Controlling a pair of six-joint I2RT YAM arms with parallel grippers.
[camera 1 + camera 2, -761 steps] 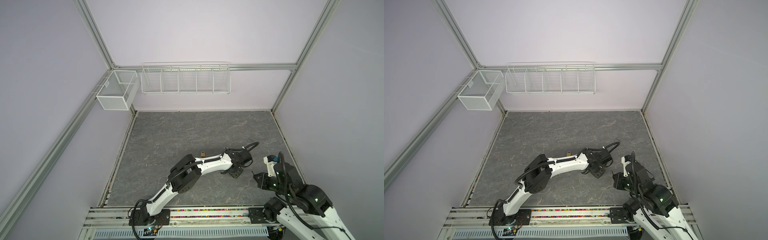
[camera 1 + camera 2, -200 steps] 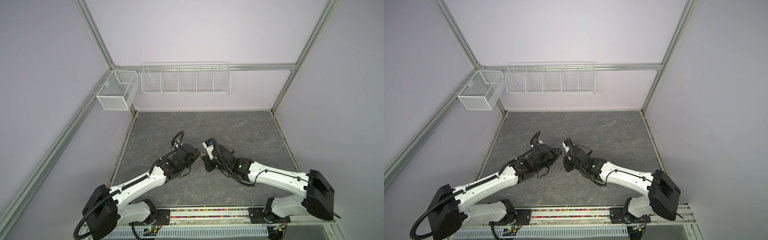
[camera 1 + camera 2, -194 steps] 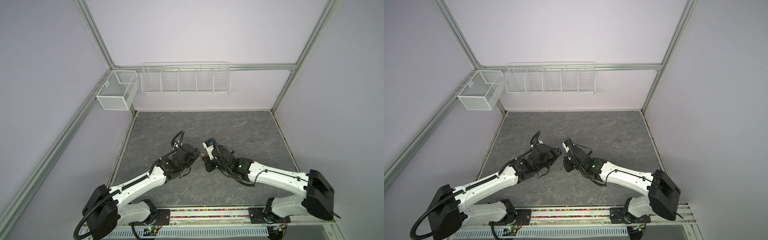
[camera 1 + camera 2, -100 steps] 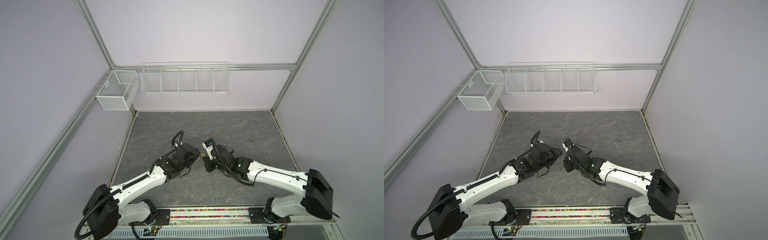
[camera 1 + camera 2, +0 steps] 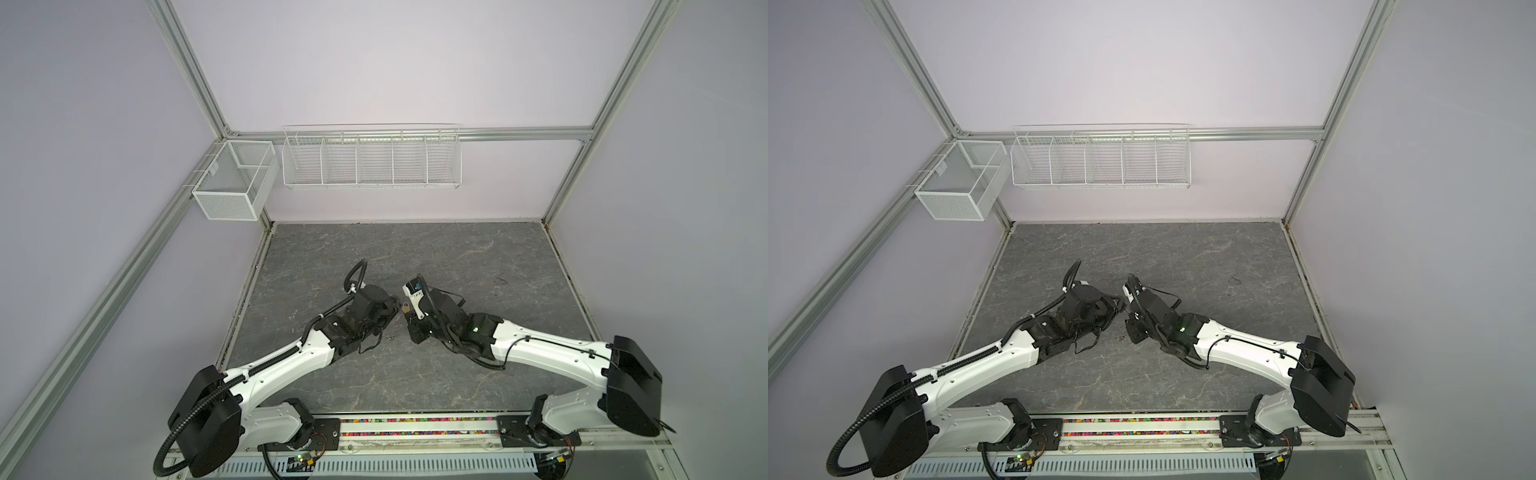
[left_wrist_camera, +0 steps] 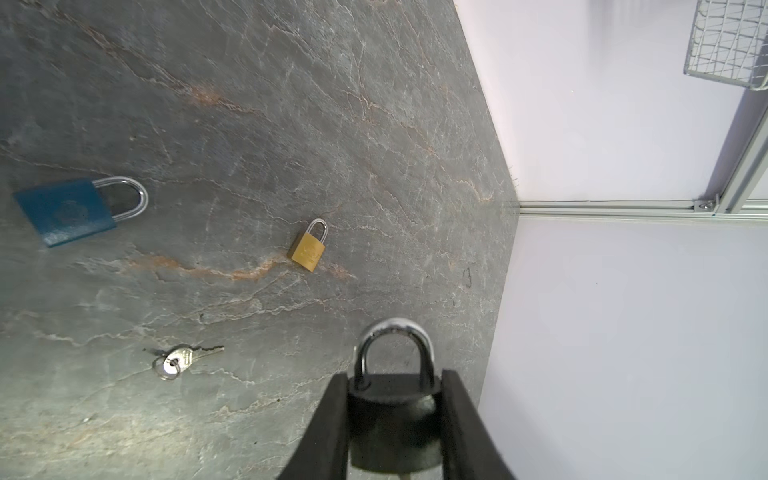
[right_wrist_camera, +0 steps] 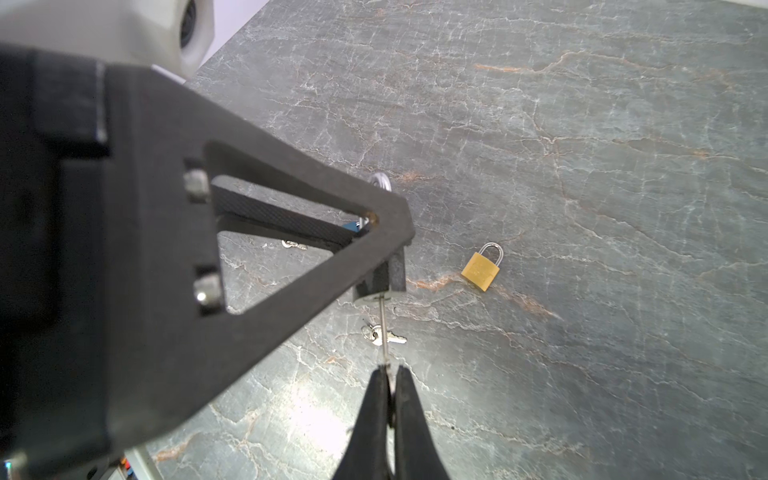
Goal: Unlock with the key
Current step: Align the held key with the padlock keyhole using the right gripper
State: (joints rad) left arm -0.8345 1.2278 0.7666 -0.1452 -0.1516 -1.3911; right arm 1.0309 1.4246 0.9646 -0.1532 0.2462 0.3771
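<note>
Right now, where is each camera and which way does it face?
Both top views: high in front, looking down on the table; left arm, right arm show.
Left wrist: behind the left gripper, facing the black padlock it clamps.
Right wrist: behind the right gripper, facing its key reaching that padlock.
Shared: both wrist views show the gold padlock.

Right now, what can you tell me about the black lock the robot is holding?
The black padlock has a rounded, matte dark body and a shiny silver shackle whose two legs both sit in the body, so it looks locked. The left gripper pinches its sides, shackle pointing away from the wrist. A thin silver key, held by the right gripper, meets its underside.
</note>
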